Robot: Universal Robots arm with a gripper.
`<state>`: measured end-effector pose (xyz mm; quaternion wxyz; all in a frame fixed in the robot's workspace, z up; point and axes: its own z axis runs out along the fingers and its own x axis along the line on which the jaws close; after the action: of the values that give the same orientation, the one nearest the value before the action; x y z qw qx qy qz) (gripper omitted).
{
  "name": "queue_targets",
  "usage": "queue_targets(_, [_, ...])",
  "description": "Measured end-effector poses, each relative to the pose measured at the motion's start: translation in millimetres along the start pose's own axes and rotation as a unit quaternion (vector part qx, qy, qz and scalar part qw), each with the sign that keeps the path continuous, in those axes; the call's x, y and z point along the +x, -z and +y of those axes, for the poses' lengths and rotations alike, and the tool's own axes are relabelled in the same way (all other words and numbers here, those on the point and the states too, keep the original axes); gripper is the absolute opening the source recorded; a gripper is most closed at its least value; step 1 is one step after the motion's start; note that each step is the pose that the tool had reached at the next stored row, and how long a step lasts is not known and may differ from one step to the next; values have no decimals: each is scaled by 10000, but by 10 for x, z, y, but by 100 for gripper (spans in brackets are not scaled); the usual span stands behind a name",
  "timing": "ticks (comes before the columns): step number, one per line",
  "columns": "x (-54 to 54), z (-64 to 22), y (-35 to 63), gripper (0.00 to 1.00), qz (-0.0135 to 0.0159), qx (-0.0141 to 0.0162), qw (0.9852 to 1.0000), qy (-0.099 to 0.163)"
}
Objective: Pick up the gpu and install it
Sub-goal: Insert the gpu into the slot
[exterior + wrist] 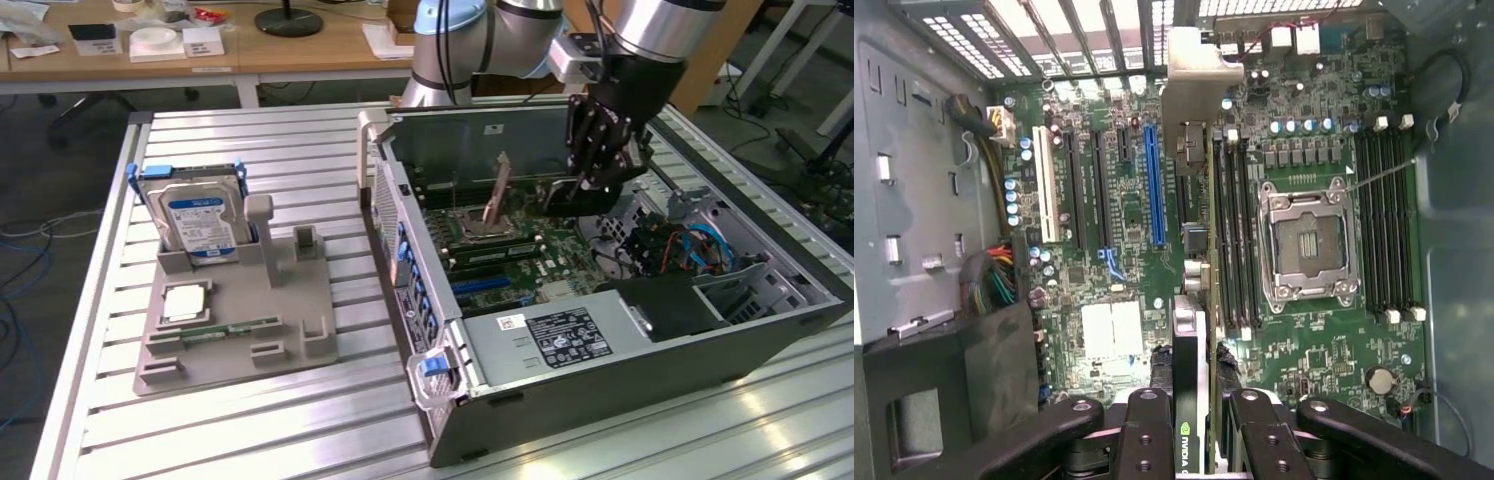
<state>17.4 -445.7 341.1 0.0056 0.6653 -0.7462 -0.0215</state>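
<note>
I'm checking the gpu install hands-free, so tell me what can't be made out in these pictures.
1. Wrist view: the gpu sits edge-on in the claw; its connector edge and the slot beneath are hidden by the card itself.
2. Exterior view: the card's lower edge is hard to make out against the board, so seating cannot be judged.
3. Exterior view: the power supply label is too small to read.

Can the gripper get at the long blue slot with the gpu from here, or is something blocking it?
Probably yes: the gripper holds the gpu over the motherboard, and the blue slot beside it looks bare, nothing seated in it.
</note>
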Motion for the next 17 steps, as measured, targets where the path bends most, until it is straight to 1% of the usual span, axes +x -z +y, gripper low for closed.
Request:
queue_targets(10, [3,27,-27,26,1,0,10000,0])
queue_targets(14, [12,62,-31,26,0,0,10000,0])
queue_targets(17, [41,83,-35,26,1,0,10000,0])
